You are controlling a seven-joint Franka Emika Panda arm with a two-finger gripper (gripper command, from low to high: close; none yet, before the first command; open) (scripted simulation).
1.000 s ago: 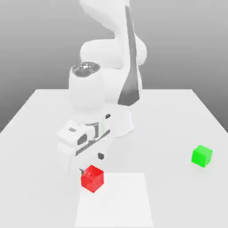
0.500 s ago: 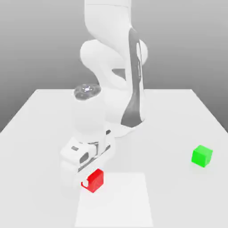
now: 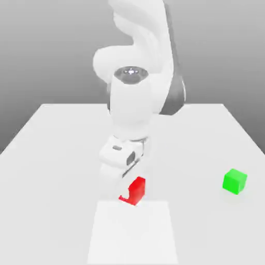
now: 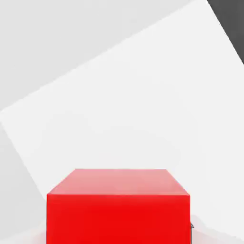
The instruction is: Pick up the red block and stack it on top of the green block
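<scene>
And here is the white arm, bent over the middle of a pale grey table (image 3: 46,155), wrist pointing down. The gripper (image 3: 130,195) sits low over the near part of the tabletop, and the red block (image 3: 135,190) is right there at its tip, partly covered by the white hand on the exterior view's left. The block looks to be pinched between the fingers, clear of the surface or only just above it; the exterior view does not settle whether it touches the table. From the hand view the red block (image 4: 118,206) looms large and square-on, its top face paler than its bright front face, with a thin dark sliver of finger at one lower corner. The fingers are closed in against the block's sides, so the grip is on the red block.

Over on the exterior view's right, well apart from the arm, the green block (image 3: 234,181) stands alone on the table, upright, flat on the surface, nothing on top of it.

Now the surface itself. It is plain, matte, very light grey, and a brighter white rectangular patch (image 3: 132,233) lies on it just in front of the gripper, reaching to the near edge. The same white patch (image 4: 143,109) spreads beneath the block in the hand view, set at an angle. Behind the table, only a smooth grey backdrop (image 3: 46,46), lighter toward the top.
</scene>
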